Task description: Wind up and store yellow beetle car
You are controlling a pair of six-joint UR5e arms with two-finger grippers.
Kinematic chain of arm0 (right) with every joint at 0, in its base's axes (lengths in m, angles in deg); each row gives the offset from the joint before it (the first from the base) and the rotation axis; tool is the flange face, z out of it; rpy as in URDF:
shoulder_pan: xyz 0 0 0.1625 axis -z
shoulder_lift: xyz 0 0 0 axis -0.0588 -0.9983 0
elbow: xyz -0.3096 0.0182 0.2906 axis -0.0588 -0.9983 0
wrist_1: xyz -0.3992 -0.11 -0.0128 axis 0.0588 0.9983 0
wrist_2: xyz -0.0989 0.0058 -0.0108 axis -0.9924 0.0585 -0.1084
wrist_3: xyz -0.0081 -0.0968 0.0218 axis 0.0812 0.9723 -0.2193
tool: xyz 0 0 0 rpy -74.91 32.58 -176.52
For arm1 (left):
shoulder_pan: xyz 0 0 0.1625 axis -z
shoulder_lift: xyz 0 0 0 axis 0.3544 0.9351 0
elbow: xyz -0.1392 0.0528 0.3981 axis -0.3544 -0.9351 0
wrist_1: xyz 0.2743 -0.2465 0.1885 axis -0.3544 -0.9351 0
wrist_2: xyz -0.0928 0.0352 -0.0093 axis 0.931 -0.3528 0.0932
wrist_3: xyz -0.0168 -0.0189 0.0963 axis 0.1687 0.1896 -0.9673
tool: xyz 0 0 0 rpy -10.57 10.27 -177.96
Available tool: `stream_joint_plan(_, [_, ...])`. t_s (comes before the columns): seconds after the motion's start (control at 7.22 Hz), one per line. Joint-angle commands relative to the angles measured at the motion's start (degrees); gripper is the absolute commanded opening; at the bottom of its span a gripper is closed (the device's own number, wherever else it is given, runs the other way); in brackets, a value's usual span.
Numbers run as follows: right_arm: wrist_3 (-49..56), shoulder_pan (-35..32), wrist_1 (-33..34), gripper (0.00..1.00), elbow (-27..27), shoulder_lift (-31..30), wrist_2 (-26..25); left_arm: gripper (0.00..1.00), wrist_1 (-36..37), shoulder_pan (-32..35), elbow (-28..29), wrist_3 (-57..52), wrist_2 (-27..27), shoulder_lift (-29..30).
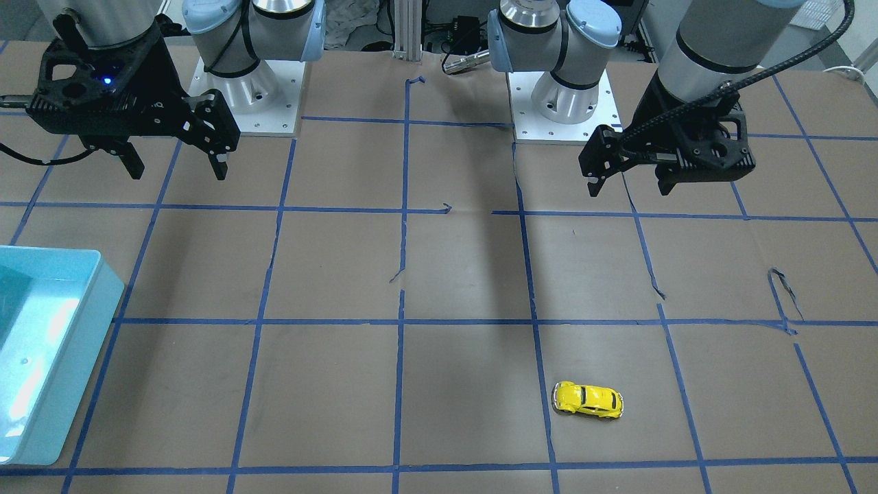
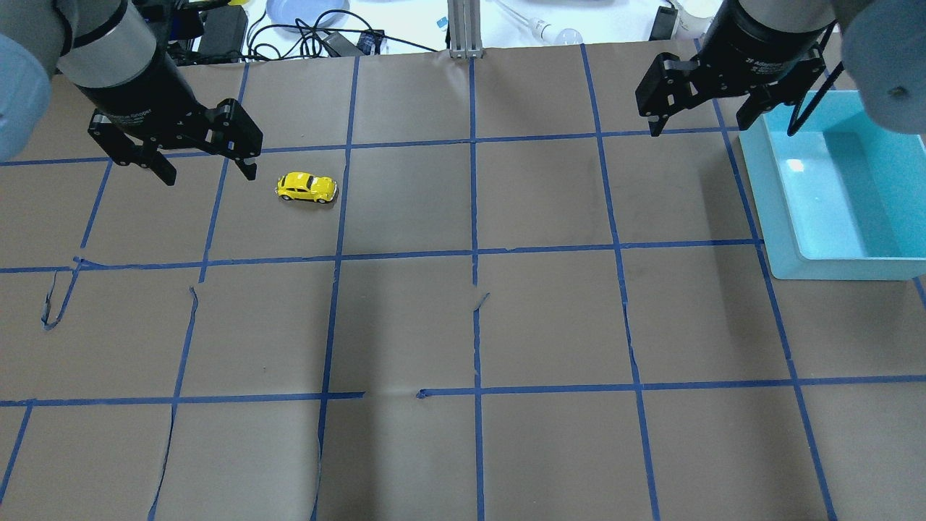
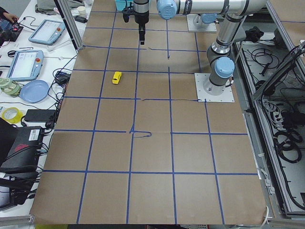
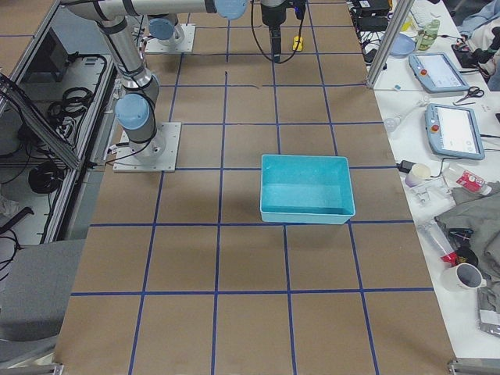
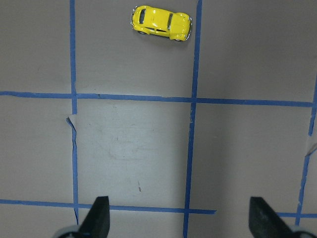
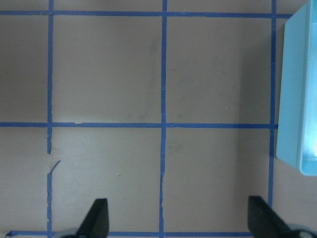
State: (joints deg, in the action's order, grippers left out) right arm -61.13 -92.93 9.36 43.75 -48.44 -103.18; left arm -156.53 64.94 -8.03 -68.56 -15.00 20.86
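The yellow beetle car (image 2: 307, 187) stands on its wheels on the brown paper table, on the robot's left side toward the far edge. It also shows in the front-facing view (image 1: 588, 400) and in the left wrist view (image 5: 161, 23). My left gripper (image 2: 210, 176) is open and empty, held above the table just left of the car; in the left wrist view (image 5: 179, 213) the car lies well ahead of the fingertips. My right gripper (image 2: 700, 124) is open and empty, raised next to the teal bin (image 2: 778, 217).
The teal bin (image 1: 82, 357) is empty and sits on the table's right side; its wall shows in the right wrist view (image 6: 297, 99). Blue tape lines grid the table, torn in places. The two arm bases (image 1: 562, 103) stand at the robot's side. Cables and a plate (image 2: 304, 11) lie beyond the far edge.
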Motion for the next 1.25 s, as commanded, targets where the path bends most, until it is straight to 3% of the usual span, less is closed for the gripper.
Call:
stream_joint_plan(0.0, [0.1,0.0,0.0,1.0,0.0,0.0,0.0,1.0,0.0,-0.2,0.0,0.0,0.0,-0.1])
stream_joint_plan(1.11, [0.1,0.0,0.0,1.0,0.0,0.0,0.0,1.0,0.6,-1.4,-0.8,-5.3,0.8,0.6])
